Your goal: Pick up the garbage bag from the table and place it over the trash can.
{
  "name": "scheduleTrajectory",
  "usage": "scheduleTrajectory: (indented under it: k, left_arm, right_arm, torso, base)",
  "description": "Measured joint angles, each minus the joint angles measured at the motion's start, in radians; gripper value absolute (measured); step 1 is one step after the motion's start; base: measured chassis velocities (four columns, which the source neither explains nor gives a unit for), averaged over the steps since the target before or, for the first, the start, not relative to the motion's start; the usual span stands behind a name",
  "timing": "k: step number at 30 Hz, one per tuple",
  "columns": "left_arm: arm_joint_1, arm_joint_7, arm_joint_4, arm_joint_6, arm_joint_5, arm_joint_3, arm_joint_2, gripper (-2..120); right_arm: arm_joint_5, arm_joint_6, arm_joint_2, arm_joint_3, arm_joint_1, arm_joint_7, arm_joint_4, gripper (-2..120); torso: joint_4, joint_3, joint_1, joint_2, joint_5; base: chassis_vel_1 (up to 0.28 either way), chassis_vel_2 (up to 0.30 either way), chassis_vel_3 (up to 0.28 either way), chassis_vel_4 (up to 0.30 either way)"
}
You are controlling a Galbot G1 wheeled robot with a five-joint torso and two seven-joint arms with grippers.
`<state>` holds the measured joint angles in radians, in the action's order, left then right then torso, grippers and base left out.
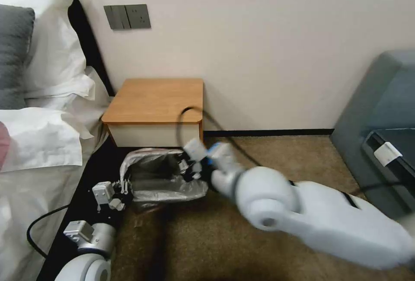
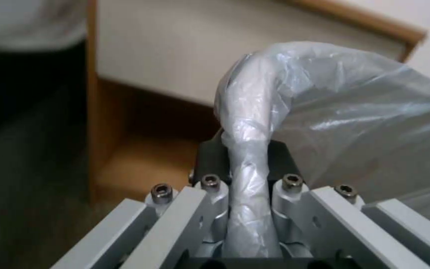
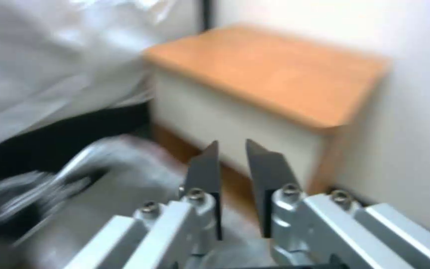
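The garbage bag (image 1: pixel 166 177) is draped over the trash can on the carpet, just in front of the table (image 1: pixel 155 99). The crinkled grey plastic covers the can so fully that the bin's own walls cannot be made out in the head view. The table's wooden top is bare, and its white drawer front faces the bag.

The left gripper (image 1: pixel 125 188) sits at the bag's left edge, low beside the dark strip along the bed. In the left wrist view its jaws are clenched on a twisted fold of the garbage bag (image 2: pixel 247 157), the plastic running up between the fingers (image 2: pixel 210 160) and ballooning out above them. Behind that fold the table's (image 2: pixel 93 112) wooden side panel and low open shelf are close by.

The right gripper (image 1: pixel 190 166) is at the bag's right edge, the arm reaching in across the carpet from the right. In the right wrist view its jaws (image 3: pixel 232 175) stand slightly apart with nothing between them; the dark fingers (image 3: pixel 205 175) point toward the table (image 3: pixel 270 74), with blurred plastic to one side.

A black cable (image 1: pixel 194 114) loops up from the right arm across the table's front corner. White pillows (image 1: pixel 47 69) and bedding crowd the left side, a grey upholstered seat (image 1: pixel 380 108) stands at the right, and a grey switch plate (image 1: pixel 127 16) is on the wall above the table.
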<state>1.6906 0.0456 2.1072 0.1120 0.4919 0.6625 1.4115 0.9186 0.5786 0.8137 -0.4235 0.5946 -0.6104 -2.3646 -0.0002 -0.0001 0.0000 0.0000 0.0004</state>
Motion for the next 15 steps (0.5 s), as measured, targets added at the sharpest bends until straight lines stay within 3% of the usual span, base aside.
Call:
scheduleTrajectory:
  k: [1, 5, 6, 9, 15]
  left_arm:
    - [0.0, 0.0, 0.0, 0.0, 0.0, 0.0, 0.0, 6]
    - [0.02, -0.056, 0.01, 0.044, 0.0, -0.09, -0.016, 6]
    - [0.02, -0.056, 0.01, 0.044, 0.0, -0.09, -0.016, 6]
    - [0.032, -0.097, 0.016, 0.075, -0.002, -0.152, -0.023, 6]
    - [0.04, -0.131, 0.017, 0.105, 0.002, -0.194, -0.029, 6]
  right_arm:
    - [0.0, 0.0, 0.0, 0.0, 0.0, 0.0, 0.0, 18]
    - [-0.282, -0.081, -0.039, 0.17, 0.314, 0.005, -0.024, 35]
    - [-0.282, -0.081, -0.039, 0.17, 0.314, 0.005, -0.024, 35]
    - [-0.421, -0.112, 0.02, 0.328, 0.532, 0.023, -0.038, 52]
    - [-0.528, -0.136, 0.103, 0.454, 0.704, 0.045, -0.051, 68]
  torso:
    - [0.0, 0.0, 0.0, 0.0, 0.0]
    - [-0.0004, 0.0, 0.0, 0.0, 0.0]
    - [-0.0004, 0.0, 0.0, 0.0, 0.0]
    - [0.0, 0.0, 0.0, 0.0, -0.0003]
    - [0.0, 0.0, 0.0, 0.0, -0.0003]
  base:
    - [0.0, 0.0, 0.0, 0.0]
    - [0.0, 0.0, 0.0, 0.0]
    - [0.0, 0.0, 0.0, 0.0]
    - [0.0, 0.0, 0.0, 0.0]
    - [0.0, 0.0, 0.0, 0.0]
